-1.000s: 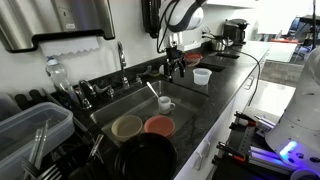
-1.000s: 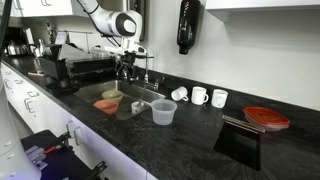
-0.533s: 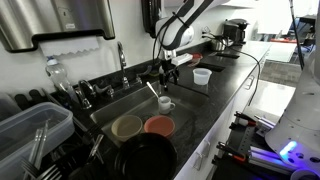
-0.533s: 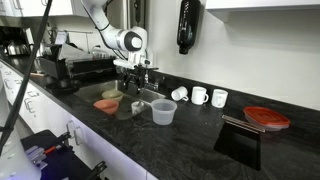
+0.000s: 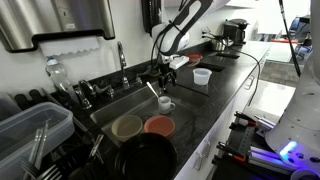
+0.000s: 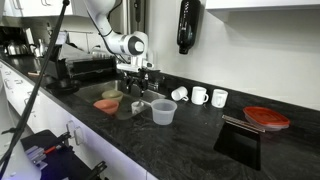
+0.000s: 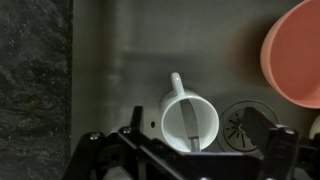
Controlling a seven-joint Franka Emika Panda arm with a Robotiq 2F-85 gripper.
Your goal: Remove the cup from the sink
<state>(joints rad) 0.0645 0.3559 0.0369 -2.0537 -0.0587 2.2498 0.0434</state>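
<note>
Dark shiny stone makes up the table (image 5: 225, 80) in this kitchen, and a sink (image 5: 112, 108) is set down into it. A tap (image 5: 122, 58) stands at the back of the sink.

The white cup (image 5: 166, 103) sits upright on the sink floor. In the wrist view the cup (image 7: 190, 122) is seen from right above. Its ear points toward the top of the picture, and a thin blade (image 7: 192, 125) of something lies inside it. The round drain (image 7: 242, 122) is just beside the cup.

An orange bowl (image 5: 158, 125) and a tan bowl (image 5: 126, 127) sit side by side in the sink, near the cup.

The tool (image 5: 163, 72) hangs over the sink, above the cup and not touching it. In the wrist view its two fingers (image 7: 133, 135) are spread wide, one on each side of the cup, and they hold nothing.

On the table there is a see-through tub (image 6: 163, 112) near the sink. Three white mugs (image 6: 199, 96) are in a row by the wall, one tipped on its side, and a tub with a red lid (image 6: 265, 117) lies well apart from the sink
</note>
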